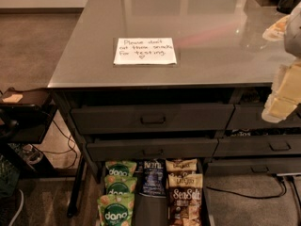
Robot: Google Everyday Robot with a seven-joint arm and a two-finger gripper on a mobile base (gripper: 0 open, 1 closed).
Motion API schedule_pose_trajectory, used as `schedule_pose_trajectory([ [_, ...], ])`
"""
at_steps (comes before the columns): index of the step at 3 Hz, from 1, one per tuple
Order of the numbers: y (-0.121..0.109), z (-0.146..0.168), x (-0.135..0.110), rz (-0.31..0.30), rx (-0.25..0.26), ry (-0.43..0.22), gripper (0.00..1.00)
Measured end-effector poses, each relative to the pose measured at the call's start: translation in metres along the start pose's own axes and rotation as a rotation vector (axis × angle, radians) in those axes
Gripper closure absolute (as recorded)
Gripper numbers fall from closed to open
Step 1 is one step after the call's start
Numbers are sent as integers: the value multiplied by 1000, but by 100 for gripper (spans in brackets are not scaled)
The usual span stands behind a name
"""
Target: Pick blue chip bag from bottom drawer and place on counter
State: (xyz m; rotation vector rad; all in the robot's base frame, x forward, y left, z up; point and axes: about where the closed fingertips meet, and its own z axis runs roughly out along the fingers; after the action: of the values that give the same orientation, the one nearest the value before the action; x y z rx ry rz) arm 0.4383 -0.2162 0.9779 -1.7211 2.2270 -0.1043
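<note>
Blue chip bag (153, 177) vs gripper (283, 95): well apart, no contact.
Gripper place: right edge of view, just off the counter's near right corner, higher than the counter top.
Gripper state: fully open and carrying nothing; only pale blurred parts show.
Counter (211, 41): grey, reflective, left of and behind the gripper; white handwritten note (145, 51) near its front edge.
Bottom drawer (150, 214): pulled out, low and near, left of the gripper, split into lengthwise columns.
Bag place: middle column, far end of the drawer, close under the drawer front above; white lettering at its top.
Neighbours: green bags (117, 192) in the left column, brown bags (183, 197) in the right column, both just beside the blue one.
Step (judged): pick not yet made, bag sits in the drawer; reach-in is the step in hand.
Next move calls for: going down and left over the middle column, dropping on the bag's top edge, staying clear of the drawer front above and both neighbour stacks.
</note>
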Motion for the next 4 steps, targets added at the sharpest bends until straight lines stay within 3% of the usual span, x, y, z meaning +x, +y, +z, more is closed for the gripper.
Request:
schedule_pose_trajectory([
  [2,4,7,-1,10,-10,-27,0],
  [3,26,40,-10,15,-44,-112,0],
  [4,57,96,-21,6,-76,-207,0],
])
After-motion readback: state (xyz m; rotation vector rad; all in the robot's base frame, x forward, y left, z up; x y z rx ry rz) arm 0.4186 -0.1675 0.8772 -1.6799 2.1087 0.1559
